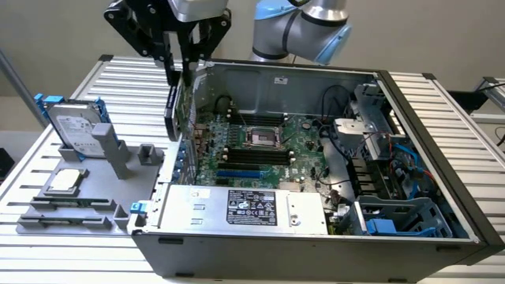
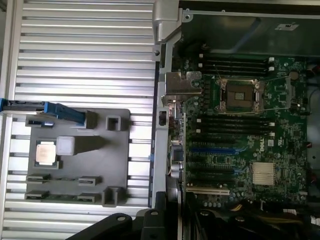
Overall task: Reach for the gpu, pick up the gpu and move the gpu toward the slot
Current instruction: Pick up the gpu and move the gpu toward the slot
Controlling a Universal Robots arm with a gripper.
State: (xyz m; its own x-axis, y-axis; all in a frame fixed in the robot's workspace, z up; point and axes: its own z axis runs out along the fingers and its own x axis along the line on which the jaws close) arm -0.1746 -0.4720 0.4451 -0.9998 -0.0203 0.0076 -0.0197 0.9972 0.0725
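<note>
On the exterior view's left, you see the hard drive (image 1: 73, 126) standing upright in the grey fixture tray (image 1: 47, 201), with the small square chip (image 1: 66, 180) lying flat nearer the camera. The wrist view looks straight down on that tray (image 2: 117, 165) and shows you the chip's (image 2: 45, 152) silver top, while the drive (image 2: 47, 109) shrinks to a blue edge.

Moving right, your gripper (image 1: 180, 70) hangs over the open computer case's (image 1: 316, 260) left wall, its black fingers pinching the gpu (image 1: 177, 109), which hangs lifted, a dark blade edge-on just beside that wall. From the wrist, you see the gpu's silver bracket (image 2: 181, 89) above the motherboard's (image 2: 240, 150) edge.

Farther right, the exterior view gives you the motherboard (image 1: 261, 151), the power supply (image 1: 245, 207) and the blue drive cage (image 1: 394, 219); the wrist view shows the CPU socket (image 2: 241, 95).
</note>
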